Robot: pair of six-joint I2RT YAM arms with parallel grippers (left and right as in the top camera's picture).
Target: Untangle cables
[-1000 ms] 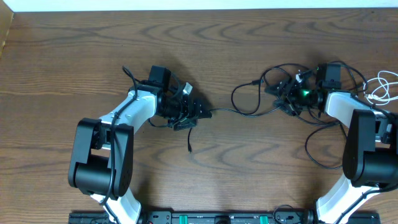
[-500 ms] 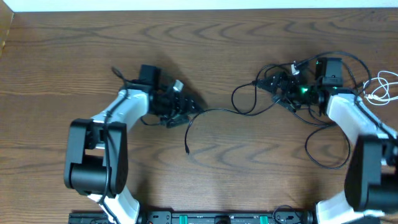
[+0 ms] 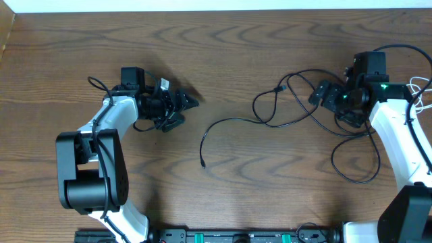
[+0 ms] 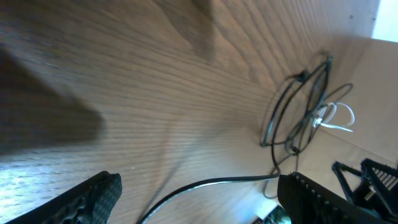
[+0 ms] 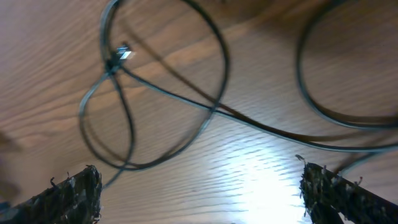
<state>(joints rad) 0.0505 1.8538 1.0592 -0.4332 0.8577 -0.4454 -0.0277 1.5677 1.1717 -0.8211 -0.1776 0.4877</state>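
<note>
Two spread claws, pinching nothing: left claw (image 3: 183, 108), right claw (image 3: 322, 101). Black cable (image 3: 236, 120) on tabletop (image 3: 216, 54) between them: loops just ahead of right claw, long axis running on toward left claw, plug end (image 3: 204, 164) nearer left claw. White cable (image 3: 420, 91) behind right claw.

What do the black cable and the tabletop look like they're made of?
Black cable: probably rubber or plastic sheathing, matte; thin and limp, lying in loose loops.
Tabletop: wood or wood-look laminate; brown grain pattern, with a mild sheen where light glares.
</note>
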